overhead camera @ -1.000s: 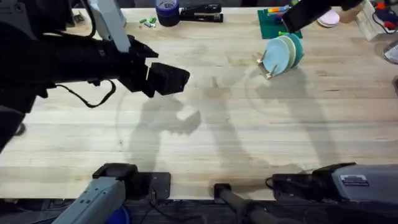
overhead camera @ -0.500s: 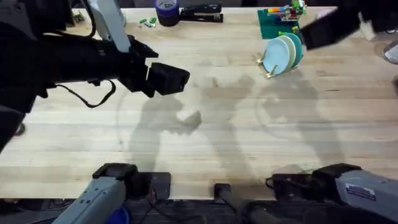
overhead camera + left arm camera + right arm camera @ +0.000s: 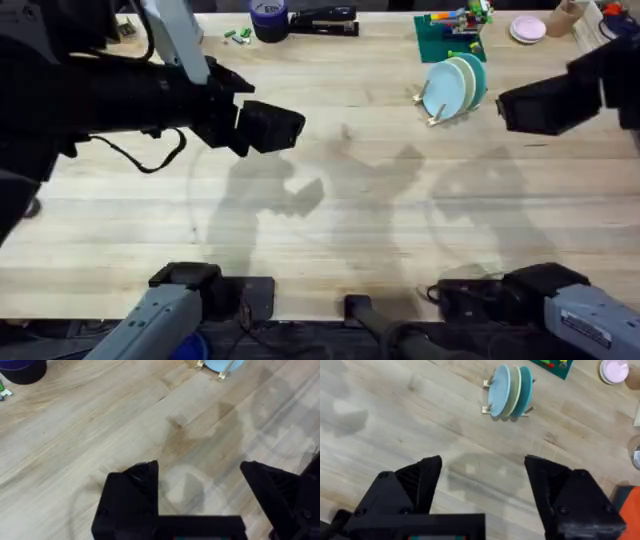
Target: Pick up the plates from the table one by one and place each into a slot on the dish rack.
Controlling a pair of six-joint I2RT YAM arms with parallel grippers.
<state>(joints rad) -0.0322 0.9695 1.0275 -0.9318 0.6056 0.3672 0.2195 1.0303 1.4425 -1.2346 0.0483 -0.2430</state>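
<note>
Both pincers empty, plates racked up

Our right gripper (image 3: 482, 492) hangs over bare table (image 3: 395, 435) with its fingers spread wide and nothing between them, and the left gripper (image 3: 200, 495) is the same story, released and hovering above plain wood well off to the other side. Out ahead of the right pincer sits the dish rack (image 3: 507, 411) with three plates (image 3: 509, 391) standing on edge, pale blue, cream and turquoise, each kept upright by the pegs, which is why they don't flop over. Past the rack there's a green baseplate (image 3: 447, 38) with toy bricks, and off to the side of it a small pink dish (image 3: 613, 371). We can't spot any loose pastel plate near either pincer, so our guess is the job's basically finished.
</note>
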